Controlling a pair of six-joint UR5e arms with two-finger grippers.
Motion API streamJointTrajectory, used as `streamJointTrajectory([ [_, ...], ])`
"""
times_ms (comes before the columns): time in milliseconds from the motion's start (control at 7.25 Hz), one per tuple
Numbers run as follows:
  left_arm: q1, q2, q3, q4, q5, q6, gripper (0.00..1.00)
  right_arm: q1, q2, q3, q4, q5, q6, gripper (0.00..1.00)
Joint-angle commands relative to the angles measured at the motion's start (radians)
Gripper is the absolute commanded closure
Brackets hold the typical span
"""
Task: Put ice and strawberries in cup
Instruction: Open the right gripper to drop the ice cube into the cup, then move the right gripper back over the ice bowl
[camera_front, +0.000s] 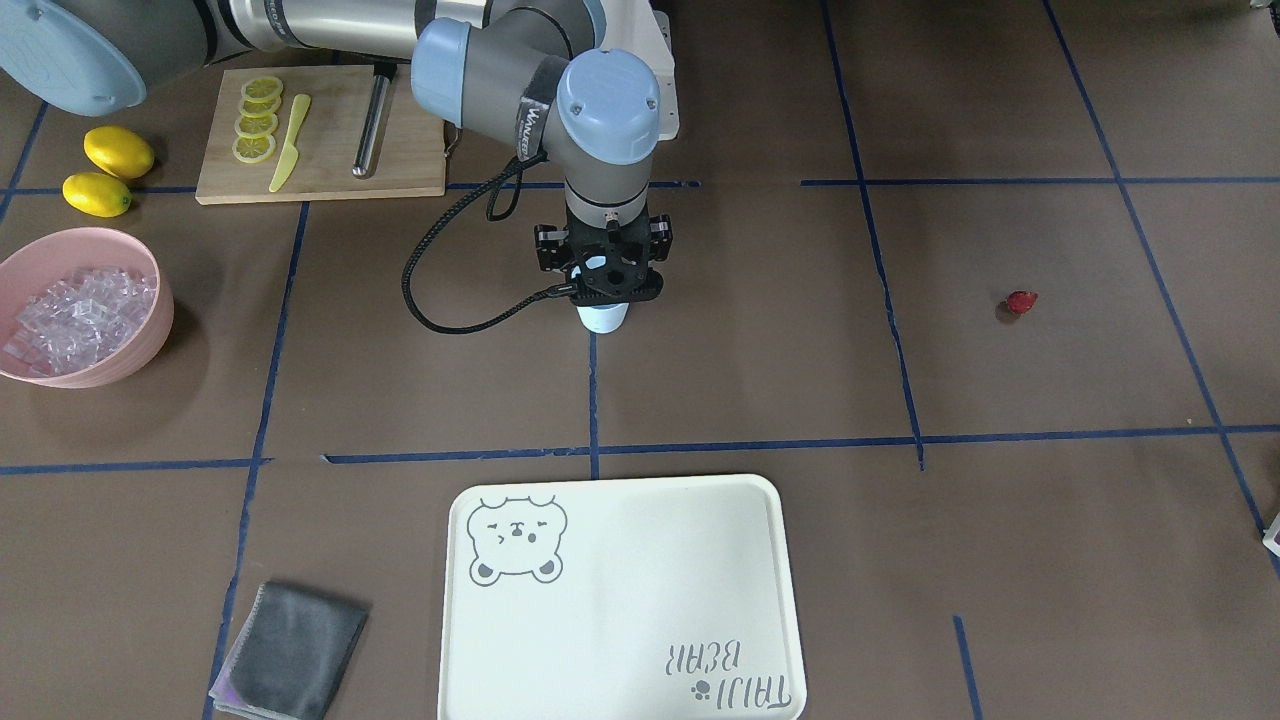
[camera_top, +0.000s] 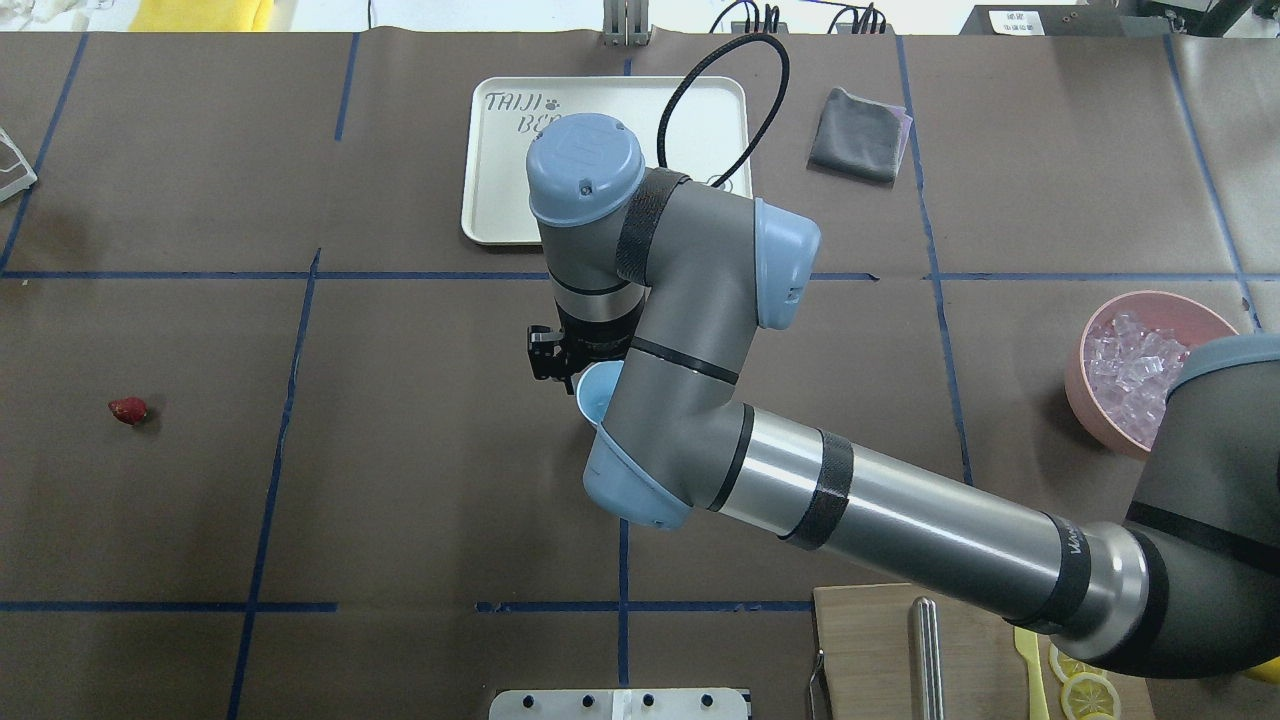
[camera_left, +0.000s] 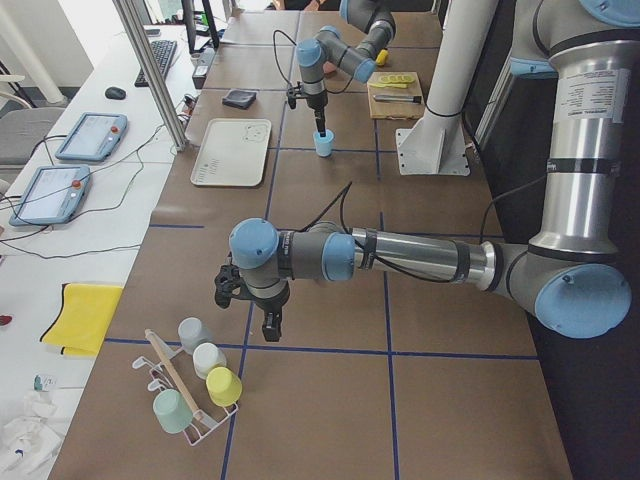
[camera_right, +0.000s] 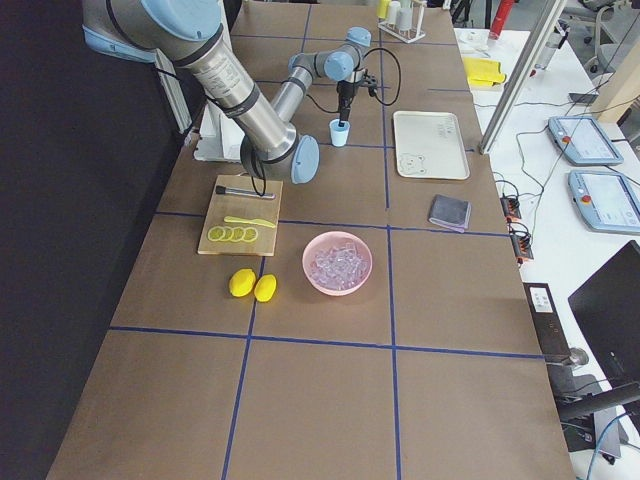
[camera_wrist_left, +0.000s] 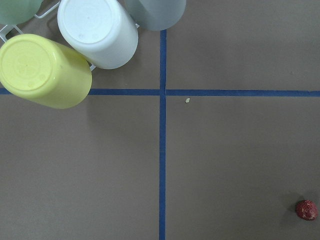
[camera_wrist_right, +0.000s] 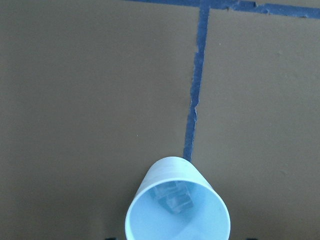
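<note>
The pale blue cup (camera_front: 603, 317) (camera_top: 598, 392) stands upright at the table's centre on a blue tape line. In the right wrist view the cup (camera_wrist_right: 177, 205) holds a few pieces of ice (camera_wrist_right: 172, 197). More ice (camera_front: 75, 315) fills the pink bowl (camera_front: 150, 345). My right gripper (camera_front: 602, 292) hangs straight over the cup, open, with nothing between its fingers. One dark-red strawberry (camera_front: 1021, 301) (camera_top: 128, 409) (camera_wrist_left: 306, 210) lies alone far to the left side. My left gripper (camera_left: 270, 325) hovers above the table near it; I cannot tell whether it is open or shut.
A white bear tray (camera_front: 620, 600) and a grey cloth (camera_front: 290, 665) lie at the far edge. The cutting board (camera_front: 400, 170) carries lemon slices, a yellow knife and a metal tool, with two lemons (camera_front: 118, 150) beside it. A rack of upturned cups (camera_left: 195, 385) (camera_wrist_left: 45, 70) sits near the left gripper.
</note>
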Motion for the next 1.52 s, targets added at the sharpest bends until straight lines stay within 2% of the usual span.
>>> streamJointTrajectory([
  [0,-0.001,0.000,0.000,0.000,0.000,0.000,0.00,0.000,0.003,0.044,-0.041,0.000,0.000,0.03],
  [138,0.001,0.000,0.000,0.000,0.000,0.000,0.00,0.015,-0.009,0.128,-0.102,0.000,0.000,0.01],
  [414,0.001,-0.001,0.000,0.000,0.000,0.000,0.00,0.107,-0.099,0.266,-0.119,0.017,-0.011,0.01],
  [689,0.001,-0.001,0.000,0.000,0.000,0.000,0.00,0.216,-0.269,0.461,-0.118,0.060,-0.073,0.00],
  [827,0.001,-0.001,-0.002,0.000,0.001,0.000,0.00,0.277,-0.384,0.565,-0.112,0.087,-0.174,0.00],
  [1103,0.001,0.000,-0.010,0.000,0.002,-0.002,0.00,0.408,-0.530,0.598,-0.107,0.152,-0.424,0.00],
  [1241,-0.001,0.003,-0.025,0.000,0.002,-0.026,0.00,0.432,-0.611,0.626,-0.098,0.144,-0.515,0.00],
  [1378,-0.001,0.005,-0.036,0.000,0.002,-0.032,0.00,0.475,-0.703,0.641,-0.037,0.150,-0.567,0.00],
])
